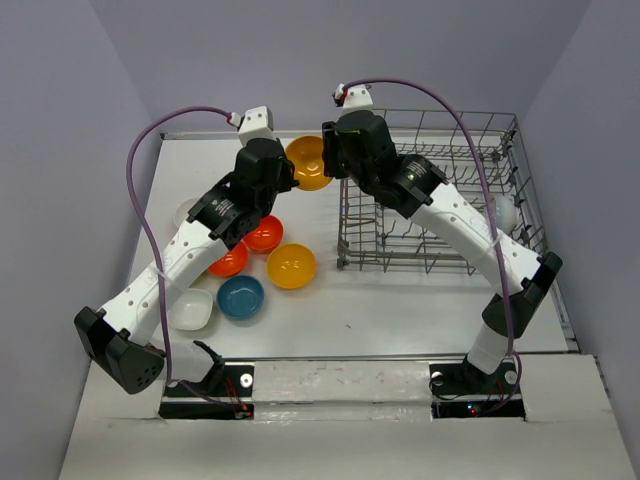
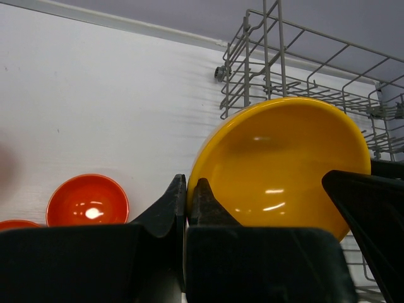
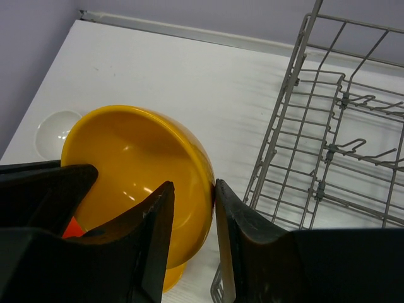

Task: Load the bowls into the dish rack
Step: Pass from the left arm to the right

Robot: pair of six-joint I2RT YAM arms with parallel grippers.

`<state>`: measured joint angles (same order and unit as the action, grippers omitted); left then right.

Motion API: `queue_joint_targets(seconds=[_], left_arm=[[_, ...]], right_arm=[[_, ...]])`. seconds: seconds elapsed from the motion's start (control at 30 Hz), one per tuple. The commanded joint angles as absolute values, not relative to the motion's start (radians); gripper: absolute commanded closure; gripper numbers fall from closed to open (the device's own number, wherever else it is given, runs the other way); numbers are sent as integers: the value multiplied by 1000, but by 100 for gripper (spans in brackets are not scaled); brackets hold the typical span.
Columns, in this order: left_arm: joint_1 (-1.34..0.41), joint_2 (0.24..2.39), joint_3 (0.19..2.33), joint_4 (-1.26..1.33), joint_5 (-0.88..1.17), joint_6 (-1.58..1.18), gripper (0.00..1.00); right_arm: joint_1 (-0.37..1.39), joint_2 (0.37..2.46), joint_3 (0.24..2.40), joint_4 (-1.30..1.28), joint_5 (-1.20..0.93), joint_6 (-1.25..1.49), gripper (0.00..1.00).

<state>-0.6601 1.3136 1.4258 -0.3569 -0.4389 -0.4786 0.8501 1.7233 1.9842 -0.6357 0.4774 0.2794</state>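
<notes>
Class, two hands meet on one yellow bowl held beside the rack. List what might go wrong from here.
1. The left hand pinches only the rim of the yellow bowl; the right hand straddles the opposite rim, its grip unclear. An early release could drop the bowl.
2. The dish rack has a tall wire side close by; the bowl might clip it.

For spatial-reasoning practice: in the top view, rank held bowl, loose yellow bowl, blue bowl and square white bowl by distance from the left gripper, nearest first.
1. Held bowl, in the left gripper.
2. Loose yellow bowl, table centre.
3. Blue bowl, front-left of it.
4. Square white bowl, farthest left.
</notes>
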Motion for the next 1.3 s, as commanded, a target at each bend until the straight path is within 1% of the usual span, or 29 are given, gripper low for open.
queue_joint_targets(seconds=[0.0, 0.37, 0.53, 0.57, 0.77, 0.8, 0.87, 0.9, 1.0, 1.03, 1.07, 1.1, 1.23, 1.27], left_arm=[[-669, 1304, 1480, -304, -465, -479, 100], [-673, 1301, 1491, -302, -468, -471, 100], [-673, 1299, 1497, -307, -476, -468, 100], [-673, 1299, 1497, -307, -476, -468, 100], [-676, 1302, 1497, -316, -480, -468, 100], [-675, 1305, 1499, -314, -480, -468, 100], [-675, 1307, 1499, -316, -479, -469, 100], [-676, 1307, 1499, -316, -479, -468, 100], [-678, 1308, 1502, -316, -477, -469, 100], [-680, 1307, 1505, -314, -480, -469, 87], [-680, 1307, 1505, -314, -480, -469, 82], [-680, 1307, 1508, -314, -482, -466, 80], [-684, 1312, 1523, -318, -483, -457, 64], [-686, 1313, 1526, -316, -483, -456, 55]], right_arm=[[853, 1732, 2037, -601, 506, 265, 62], [853, 1756, 2042, -623, 534, 252, 64], [853, 1761, 2052, -632, 552, 250, 69], [853, 1761, 2054, -632, 557, 249, 72], [853, 1764, 2062, -643, 575, 247, 83], [853, 1764, 2063, -644, 577, 247, 88], [853, 1761, 2063, -644, 586, 250, 94], [853, 1758, 2062, -644, 589, 252, 99], [853, 1755, 2065, -646, 595, 252, 99], [853, 1752, 2065, -644, 598, 253, 99], [853, 1750, 2065, -644, 600, 253, 99], [853, 1747, 2065, -644, 601, 255, 99], [853, 1729, 2059, -644, 606, 252, 99], [853, 1723, 2056, -644, 615, 250, 99]])
